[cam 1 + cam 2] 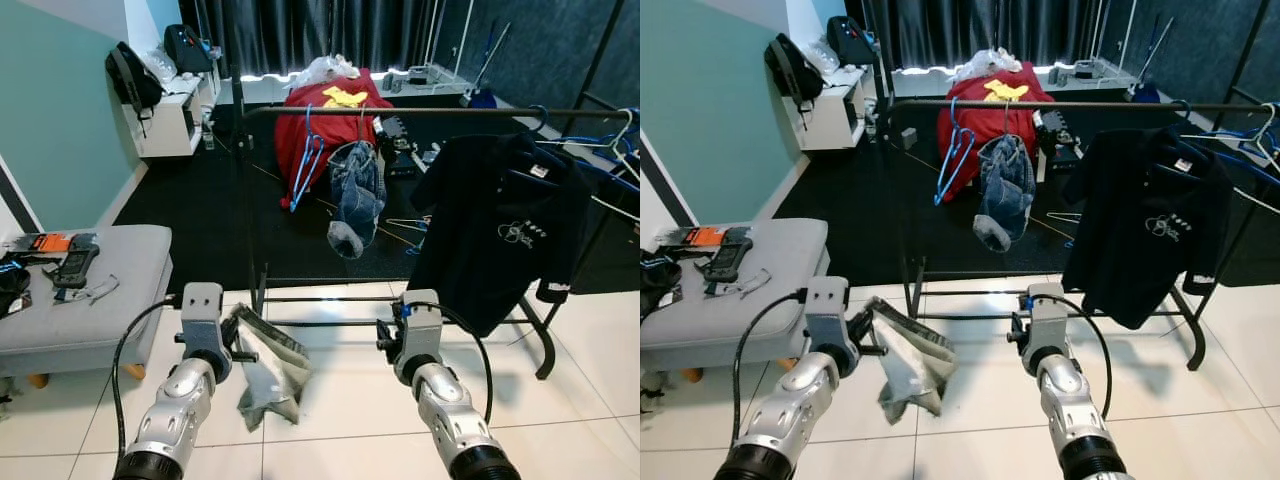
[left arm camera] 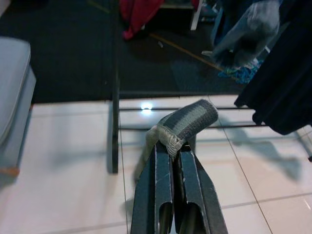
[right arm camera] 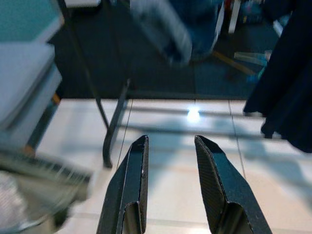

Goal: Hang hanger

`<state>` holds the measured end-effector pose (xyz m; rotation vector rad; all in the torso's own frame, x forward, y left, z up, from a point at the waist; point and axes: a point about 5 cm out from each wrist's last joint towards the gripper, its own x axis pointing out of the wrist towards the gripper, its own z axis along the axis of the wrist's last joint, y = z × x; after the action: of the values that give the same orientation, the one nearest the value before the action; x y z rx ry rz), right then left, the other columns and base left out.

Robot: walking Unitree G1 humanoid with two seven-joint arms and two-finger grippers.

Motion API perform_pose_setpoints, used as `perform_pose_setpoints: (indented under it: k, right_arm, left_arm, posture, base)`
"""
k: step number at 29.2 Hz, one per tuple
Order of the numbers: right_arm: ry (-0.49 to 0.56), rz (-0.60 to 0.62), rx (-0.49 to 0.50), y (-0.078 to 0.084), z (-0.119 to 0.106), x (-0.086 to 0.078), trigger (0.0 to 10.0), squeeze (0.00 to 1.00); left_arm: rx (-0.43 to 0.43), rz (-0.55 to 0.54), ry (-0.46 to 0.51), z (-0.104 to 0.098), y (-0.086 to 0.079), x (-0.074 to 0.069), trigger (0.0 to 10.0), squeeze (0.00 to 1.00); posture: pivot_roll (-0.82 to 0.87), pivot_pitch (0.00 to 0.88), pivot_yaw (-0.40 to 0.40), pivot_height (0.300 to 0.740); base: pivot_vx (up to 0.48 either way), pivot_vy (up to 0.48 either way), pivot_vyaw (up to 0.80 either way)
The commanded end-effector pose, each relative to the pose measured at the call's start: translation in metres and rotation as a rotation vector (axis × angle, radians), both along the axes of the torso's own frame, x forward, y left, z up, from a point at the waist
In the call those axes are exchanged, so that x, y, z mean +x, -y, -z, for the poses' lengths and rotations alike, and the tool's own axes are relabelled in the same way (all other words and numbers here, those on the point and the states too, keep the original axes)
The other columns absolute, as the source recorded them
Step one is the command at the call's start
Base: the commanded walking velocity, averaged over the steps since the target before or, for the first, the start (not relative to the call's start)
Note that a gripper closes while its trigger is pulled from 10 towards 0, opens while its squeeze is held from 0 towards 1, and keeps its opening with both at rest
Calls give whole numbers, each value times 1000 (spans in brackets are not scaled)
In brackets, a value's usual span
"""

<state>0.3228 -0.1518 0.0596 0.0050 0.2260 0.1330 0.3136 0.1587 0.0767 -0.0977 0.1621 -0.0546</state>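
My left gripper (image 2: 173, 147) is shut on a fold of a grey garment (image 1: 270, 372), which hangs from it over the white tiles, low and in front of the clothes rack. My right gripper (image 3: 170, 142) is open with nothing between its fingers, also low in front of the rack. On the dark rail (image 1: 440, 112) hang a blue hanger (image 1: 306, 170), a pair of jeans (image 1: 355, 195) and a black polo shirt (image 1: 505, 225) on its own hanger. Both grippers are well below the rail.
A grey bench (image 1: 100, 290) with small items stands at my left. The rack's legs and lower bars (image 1: 320, 298) cross the floor ahead. A red pile (image 1: 330, 120) lies behind the rack. More hangers (image 1: 620, 140) hang at the far right, and loose ones (image 1: 405, 225) lie on the dark carpet.
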Motion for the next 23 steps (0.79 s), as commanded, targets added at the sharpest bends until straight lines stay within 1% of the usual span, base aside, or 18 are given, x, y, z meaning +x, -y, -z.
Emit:
perform_pose_setpoints:
  k: [1,2,4,8,10,14,19,20,21,22,23]
  right_arm:
    - [58,-19,-16,-4,-11,5,10000,0]
    - [58,-19,-16,-4,-11,5,10000,0]
    - [72,-45,-35,-7,-14,7,10000,0]
    - [74,-53,-41,-8,-15,8,10000,0]
    - [79,-66,-42,-10,-15,8,10000,0]
    - [94,-81,-2,-11,-17,8,10000,0]
    - [105,-96,-2,-10,-18,8,10000,0]
    - [136,-93,-2,-10,-23,9,10000,0]
    - [136,-93,-2,-10,-23,9,10000,0]
    - [179,-81,-17,-8,-30,10,10000,0]
    - [179,-81,-17,-8,-30,10,10000,0]
  left_arm:
    - [12,8,39,-7,4,4,10000,0]
    - [12,8,39,-7,4,4,10000,0]
    - [17,-7,42,-9,3,5,10000,0]
    - [12,-14,43,-10,2,6,10000,0]
    - [14,-19,49,-12,1,7,10000,0]
    - [20,-42,63,-16,-4,9,10000,0]
    - [30,-46,69,-16,-5,10,10000,0]
    - [30,-34,75,-17,-4,11,10000,0]
    - [30,-34,75,-17,-4,11,10000,0]
    - [31,-18,84,-19,-2,12,10000,0]
    - [31,-18,84,-19,-2,12,10000,0]
  posture:
    - [-75,9,-16,740]
    - [-75,9,-16,740]
    - [-70,8,-13,740]
    - [-65,8,-12,740]
    - [-66,7,-11,740]
    - [-69,8,-12,740]
    - [-65,11,-10,740]
    - [-63,13,-8,740]
    - [-63,13,-8,740]
    - [-62,14,-7,740]
    - [-62,14,-7,740]
  base:
    - [315,0,0]
    - [315,0,0]
    - [347,0,800]
    - [356,0,800]
    - [360,0,0]
    - [363,0,0]
    - [369,0,0]
    - [386,0,0]
    - [386,0,0]
    - [394,0,0]
    - [394,0,0]
